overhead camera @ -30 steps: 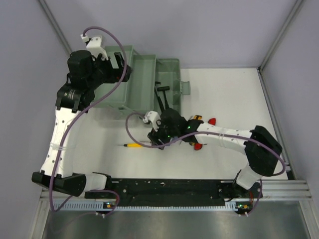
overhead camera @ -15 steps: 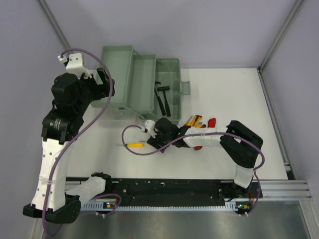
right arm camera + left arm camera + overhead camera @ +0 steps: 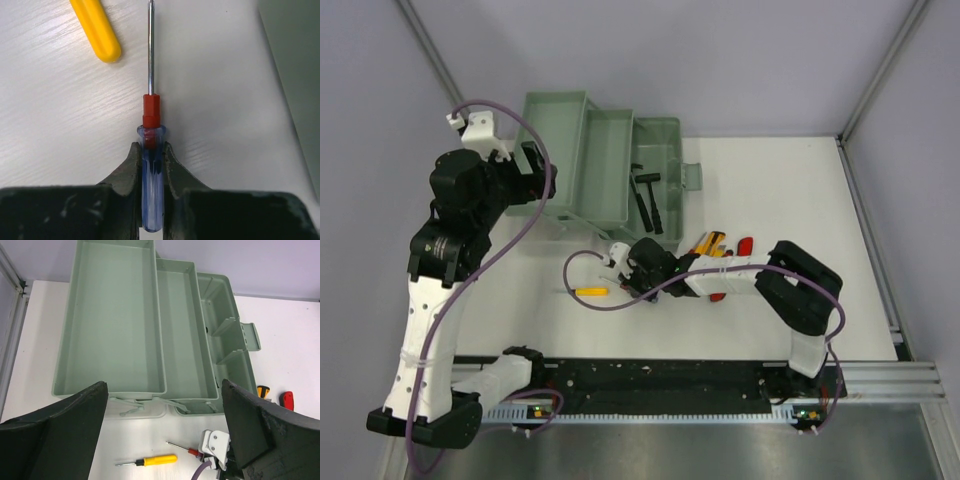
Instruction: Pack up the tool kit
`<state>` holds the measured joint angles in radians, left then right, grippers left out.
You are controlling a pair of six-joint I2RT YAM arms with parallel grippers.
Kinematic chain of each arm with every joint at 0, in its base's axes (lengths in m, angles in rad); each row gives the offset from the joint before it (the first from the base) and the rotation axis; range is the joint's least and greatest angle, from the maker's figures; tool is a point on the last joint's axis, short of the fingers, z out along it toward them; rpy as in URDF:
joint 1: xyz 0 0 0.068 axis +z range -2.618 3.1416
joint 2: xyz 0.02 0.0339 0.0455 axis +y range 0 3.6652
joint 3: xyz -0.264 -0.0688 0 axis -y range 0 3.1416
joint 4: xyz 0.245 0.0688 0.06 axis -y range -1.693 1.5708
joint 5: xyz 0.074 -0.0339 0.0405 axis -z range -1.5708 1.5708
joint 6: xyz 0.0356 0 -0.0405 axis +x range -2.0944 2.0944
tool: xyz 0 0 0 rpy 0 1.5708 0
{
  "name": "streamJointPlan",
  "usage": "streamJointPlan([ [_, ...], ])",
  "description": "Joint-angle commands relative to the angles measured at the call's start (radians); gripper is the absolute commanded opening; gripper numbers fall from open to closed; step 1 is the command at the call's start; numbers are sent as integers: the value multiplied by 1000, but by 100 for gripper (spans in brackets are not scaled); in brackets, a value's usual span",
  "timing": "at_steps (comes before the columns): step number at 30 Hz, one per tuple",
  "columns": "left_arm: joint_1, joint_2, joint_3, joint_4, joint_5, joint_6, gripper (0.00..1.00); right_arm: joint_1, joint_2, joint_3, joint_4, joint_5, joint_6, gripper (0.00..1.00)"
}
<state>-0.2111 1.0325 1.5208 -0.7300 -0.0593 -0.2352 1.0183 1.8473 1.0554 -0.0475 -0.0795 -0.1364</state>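
Note:
The pale green toolbox [image 3: 605,165] stands open at the back left, its trays [image 3: 115,330] fanned out and bare. Two black hammers [image 3: 646,197] lie in its right-hand compartment. My right gripper [image 3: 632,272] is low over the table in front of the box, shut on the blue handle of a small screwdriver [image 3: 151,112] whose shaft points away from me. A yellow-handled screwdriver [image 3: 590,292] lies just to its left on the table [image 3: 156,460]. My left gripper [image 3: 538,170] hovers above the box's left tray, open and holding nothing [image 3: 164,385].
Yellow utility knives [image 3: 712,243] and red-handled pliers [image 3: 725,290] lie on the white table to the right of my right wrist. The toolbox latch [image 3: 692,178] sticks out toward them. Grey walls close in the left, back and right sides.
My right gripper has closed on the blue-handled screwdriver. The left arm is still over the box and has moved only a little.

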Motion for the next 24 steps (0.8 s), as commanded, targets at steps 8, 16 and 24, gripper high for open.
streamJointPlan([
  [8, 3, -3, 9, 18, 55, -4, 98, 5, -153, -17, -11, 38, 11, 0],
  [16, 3, 0, 30, 43, 53, -26, 98, -15, -353, 101, -5, -8, 66, 0],
  [24, 3, 31, 1, 277, 336, -137, 98, -216, -373, 238, 165, -262, 388, 0],
])
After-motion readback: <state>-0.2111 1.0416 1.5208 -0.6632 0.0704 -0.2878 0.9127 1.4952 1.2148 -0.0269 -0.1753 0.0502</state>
